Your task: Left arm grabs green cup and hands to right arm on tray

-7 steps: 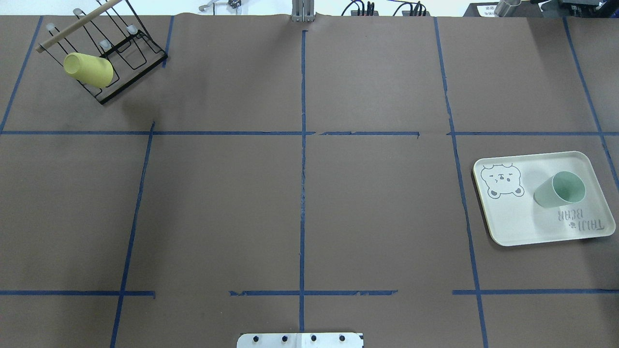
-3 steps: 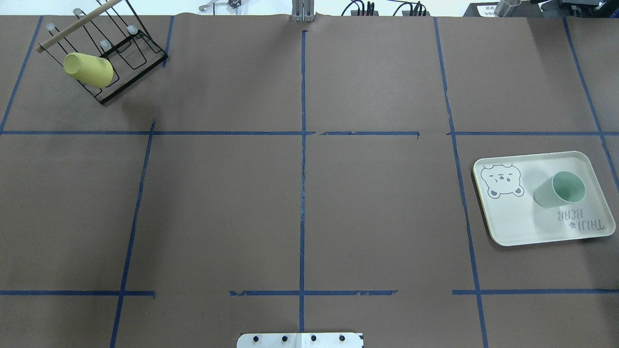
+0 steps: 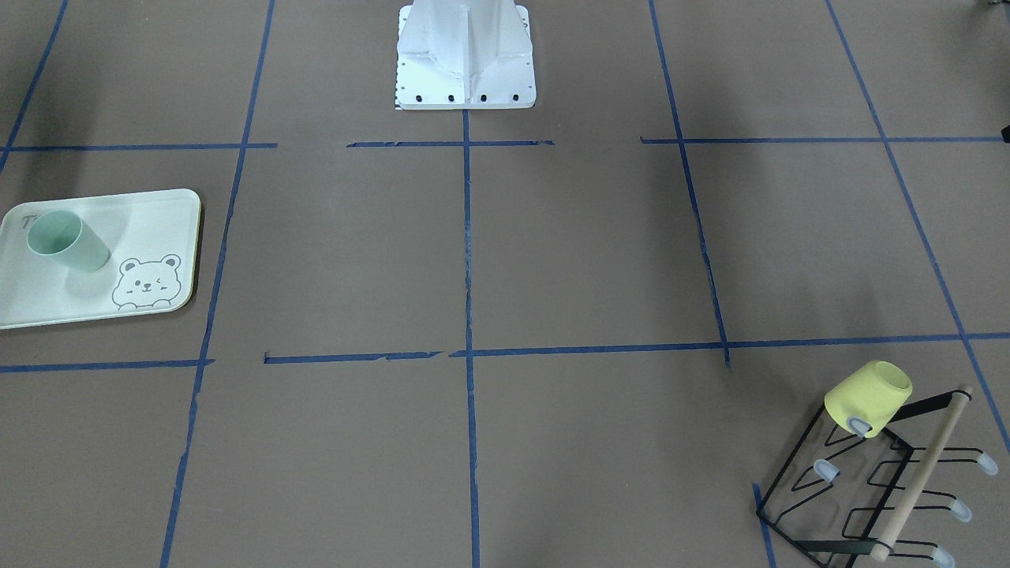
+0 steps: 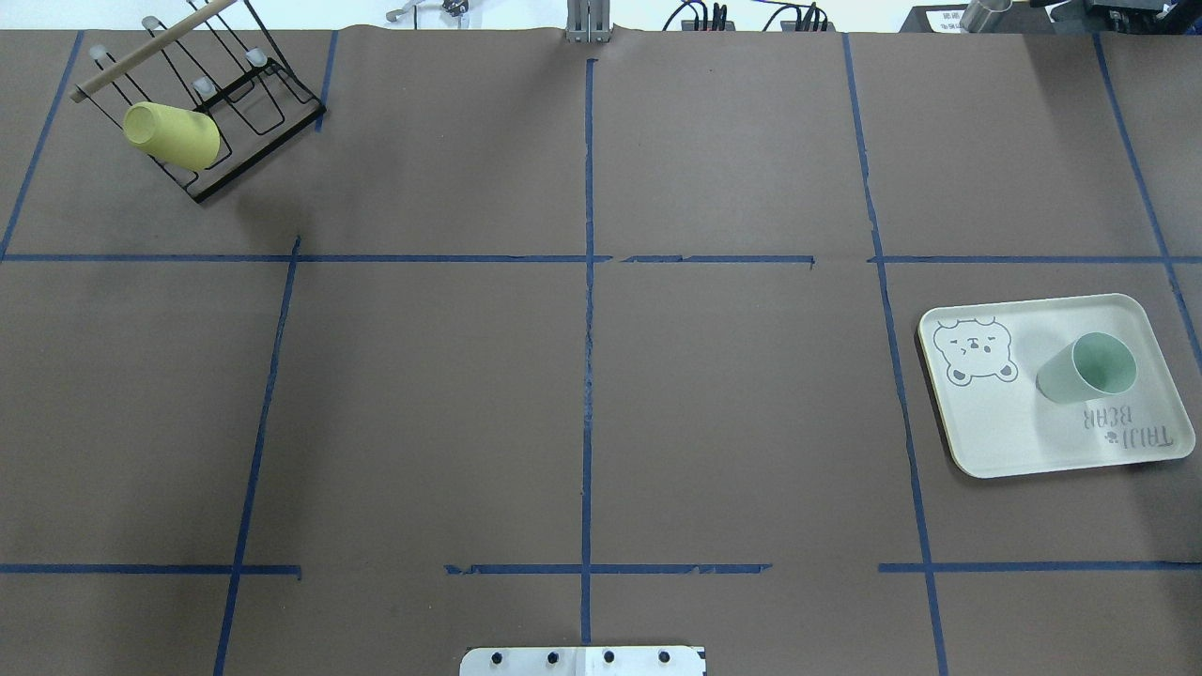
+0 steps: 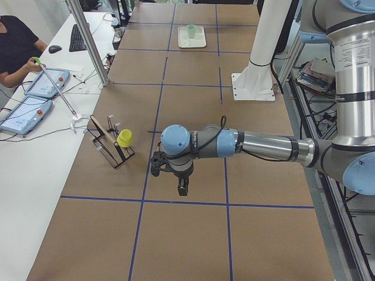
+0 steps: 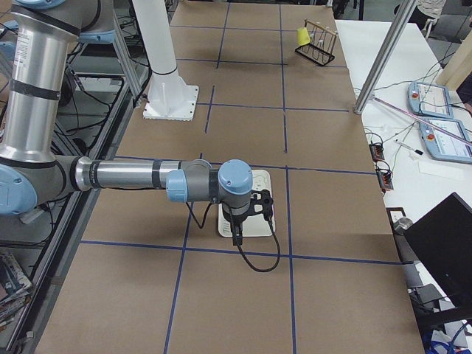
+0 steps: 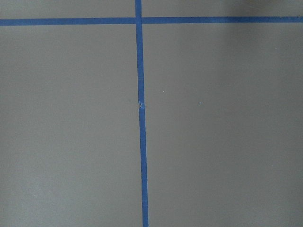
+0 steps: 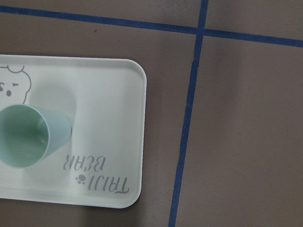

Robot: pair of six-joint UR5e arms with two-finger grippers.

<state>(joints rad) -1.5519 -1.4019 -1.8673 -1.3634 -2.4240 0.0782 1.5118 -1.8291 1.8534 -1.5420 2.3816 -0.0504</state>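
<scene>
The green cup [image 4: 1080,371] stands upright on the tray [image 4: 995,432] at the table's right side. It also shows in the front view [image 3: 67,243] and in the right wrist view [image 8: 28,137], on the tray [image 8: 109,94]. Nothing touches the cup. My left gripper [image 5: 183,188] shows only in the exterior left view, pointing down above bare table at the left; it is open. My right gripper [image 6: 236,236] shows only in the exterior right view, above the tray's near edge; it is open too.
A yellow cup [image 4: 174,136] hangs on a black wire rack [image 4: 254,103] at the far left corner. Blue tape lines cross the brown table. The white robot base [image 3: 465,55] stands at the near middle edge. An operator sits beyond the far edge [image 5: 17,47].
</scene>
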